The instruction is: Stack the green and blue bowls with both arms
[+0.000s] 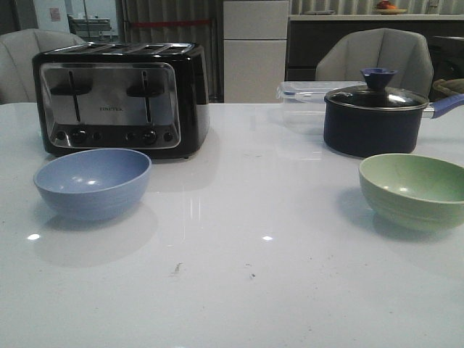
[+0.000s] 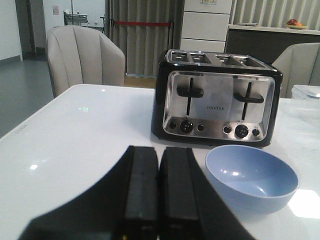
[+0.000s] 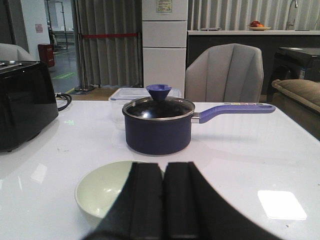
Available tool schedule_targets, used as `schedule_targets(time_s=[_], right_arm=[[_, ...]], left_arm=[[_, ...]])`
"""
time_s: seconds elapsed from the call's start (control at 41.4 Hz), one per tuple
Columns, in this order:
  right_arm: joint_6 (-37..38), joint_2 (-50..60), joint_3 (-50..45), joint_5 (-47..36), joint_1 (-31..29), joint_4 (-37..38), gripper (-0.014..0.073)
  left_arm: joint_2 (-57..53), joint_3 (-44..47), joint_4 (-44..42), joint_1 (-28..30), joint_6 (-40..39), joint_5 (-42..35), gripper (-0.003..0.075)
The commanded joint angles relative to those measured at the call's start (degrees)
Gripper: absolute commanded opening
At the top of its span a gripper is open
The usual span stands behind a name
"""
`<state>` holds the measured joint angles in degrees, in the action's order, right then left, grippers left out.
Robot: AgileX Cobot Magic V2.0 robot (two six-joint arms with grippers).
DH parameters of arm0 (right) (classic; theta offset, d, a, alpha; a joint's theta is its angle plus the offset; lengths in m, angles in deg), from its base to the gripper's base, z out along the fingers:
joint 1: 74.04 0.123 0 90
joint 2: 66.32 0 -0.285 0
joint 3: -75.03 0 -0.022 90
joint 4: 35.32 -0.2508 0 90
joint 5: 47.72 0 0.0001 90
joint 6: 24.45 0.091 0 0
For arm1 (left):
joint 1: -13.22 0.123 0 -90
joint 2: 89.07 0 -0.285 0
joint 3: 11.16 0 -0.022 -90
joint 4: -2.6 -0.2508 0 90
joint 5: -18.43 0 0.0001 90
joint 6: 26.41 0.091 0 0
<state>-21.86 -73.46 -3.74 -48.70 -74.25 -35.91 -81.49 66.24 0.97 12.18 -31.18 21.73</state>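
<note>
The periwinkle blue bowl (image 1: pixel 93 183) stands empty on the white table at the left, in front of the toaster; it also shows in the left wrist view (image 2: pixel 251 176). The pale green bowl (image 1: pixel 413 190) stands empty at the right, in front of the navy pot; it also shows in the right wrist view (image 3: pixel 102 193), partly behind the fingers. My left gripper (image 2: pixel 159 152) is shut and empty, a little to one side of the blue bowl. My right gripper (image 3: pixel 163 167) is shut and empty, short of the green bowl and a little to its right. Neither arm shows in the front view.
A black and steel toaster (image 1: pixel 119 98) stands behind the blue bowl. A dark navy pot with a glass lid (image 1: pixel 373 116) and long handle stands behind the green bowl, with a clear plastic container (image 1: pixel 304 98) behind it. Chairs stand beyond the table's far edge.
</note>
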Motion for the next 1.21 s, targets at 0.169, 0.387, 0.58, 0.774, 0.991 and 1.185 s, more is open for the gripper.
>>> schedule_targets(time_s=[0.169,0.387,0.58,0.774,0.991,1.185], right_arm=[[-0.08,1.04,6.79,-3.26,0.03,0.59,0.0057],[-0.08,-2.68,20.88,9.12,0.03,0.59,0.0057],[-0.08,-13.17,33.05,18.59,0.03,0.59,0.0057],[-0.08,-23.93,39.06,26.31,0.03,0.59,0.0057],[-0.08,-33.76,38.95,29.77,0.03,0.59,0.0057],[-0.08,-41.73,38.95,31.39,0.03,0.59,0.0057]], left_arm=[[-1.13,-5.70,-0.02,-0.34,-0.44,-9.21,0.0093],[2.48,-19.98,-0.16,-0.34,-0.34,-2.26,0.0093],[11.58,-33.29,-0.16,-0.34,-0.03,8.85,0.0093],[20.12,-39.59,-0.16,-0.34,-0.03,19.46,0.0093],[27.97,-39.59,-0.26,-0.34,-0.03,29.45,0.0093],[34.31,-39.59,-0.38,-0.34,-0.03,35.41,0.0093]])
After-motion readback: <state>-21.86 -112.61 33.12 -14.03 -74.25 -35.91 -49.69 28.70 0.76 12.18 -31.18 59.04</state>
